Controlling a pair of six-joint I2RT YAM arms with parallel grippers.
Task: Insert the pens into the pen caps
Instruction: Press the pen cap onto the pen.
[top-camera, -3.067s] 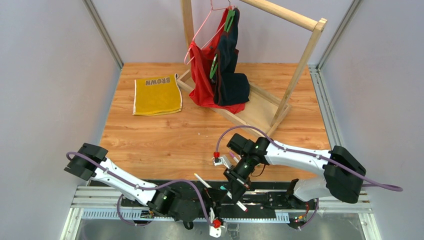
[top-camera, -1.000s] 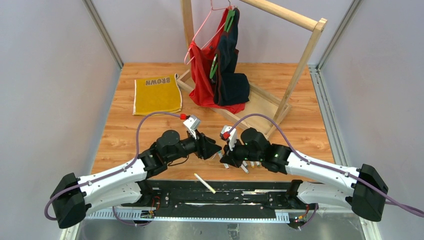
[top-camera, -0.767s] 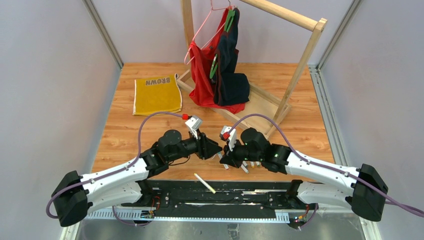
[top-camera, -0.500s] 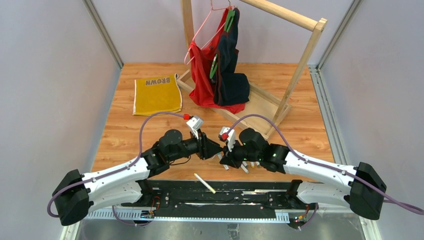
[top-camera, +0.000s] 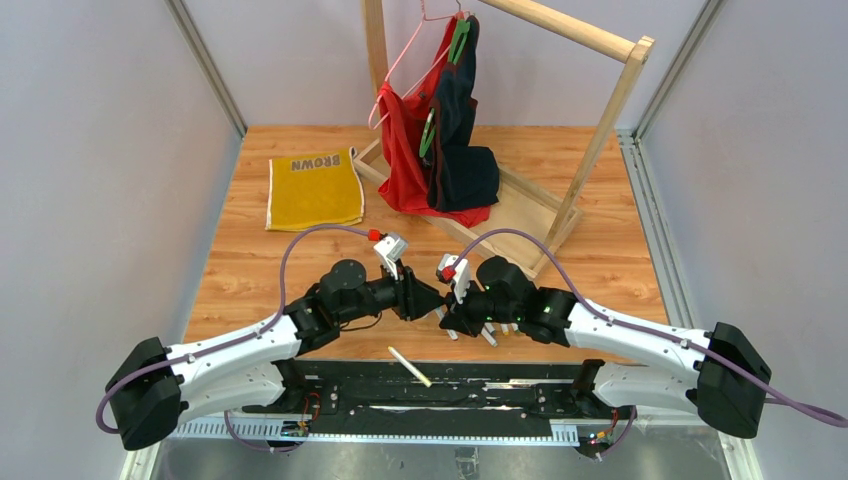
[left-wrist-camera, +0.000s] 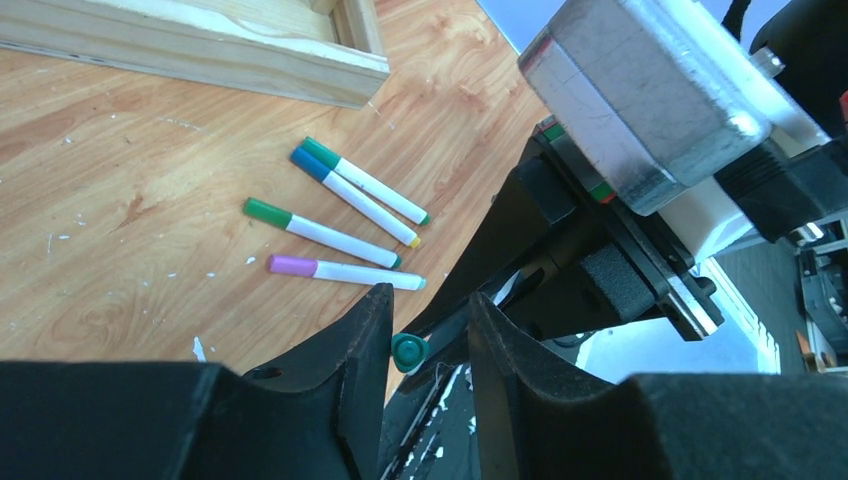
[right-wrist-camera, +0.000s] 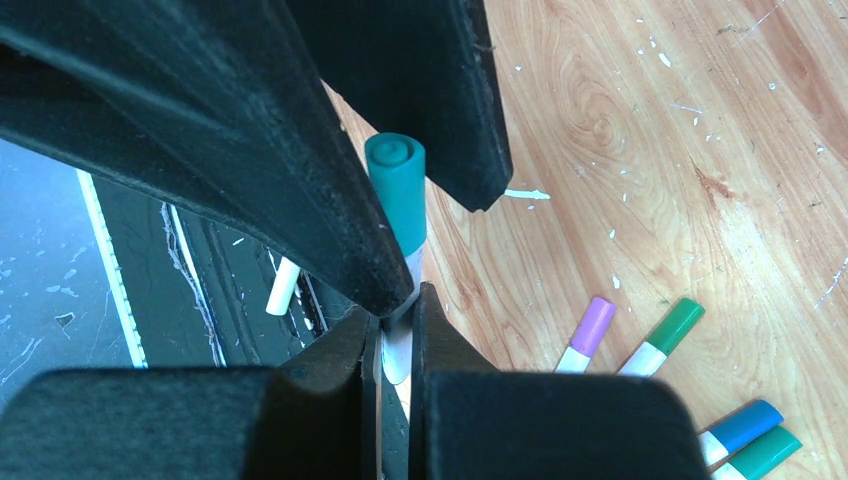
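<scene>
over the middle of the surface (top-camera: 300, 270), top view: left tool (top-camera: 433, 303) and right tool (top-camera: 446, 318) meet tip to tip, almost touching. four capped pens (top-camera: 488, 338) lie on the wood by the right tool, partly hidden under it. one loose white pen (top-camera: 410, 366) lies at the near edge, apart from the others. yellow cloth (top-camera: 314, 190) lies flat at far left. wooden rack (top-camera: 590, 130) stands at the far side, carrying a red garment (top-camera: 400, 150) and a dark garment (top-camera: 465, 150).

left wrist view: teal cap (left-wrist-camera: 408, 351) sits between the left tool's fingers (left-wrist-camera: 345, 360), close against one, with a gap showing towards the other. whether they press it cannot be told. the four capped pens lie side by side, caps teal, blue, green and purple, near the rack's base.

right wrist view: right tool is clamped on the white barrel of the held pen (right-wrist-camera: 396, 345). the teal cap sits over that pen's end. the left tool's fingers flank the cap, one touching it.
</scene>
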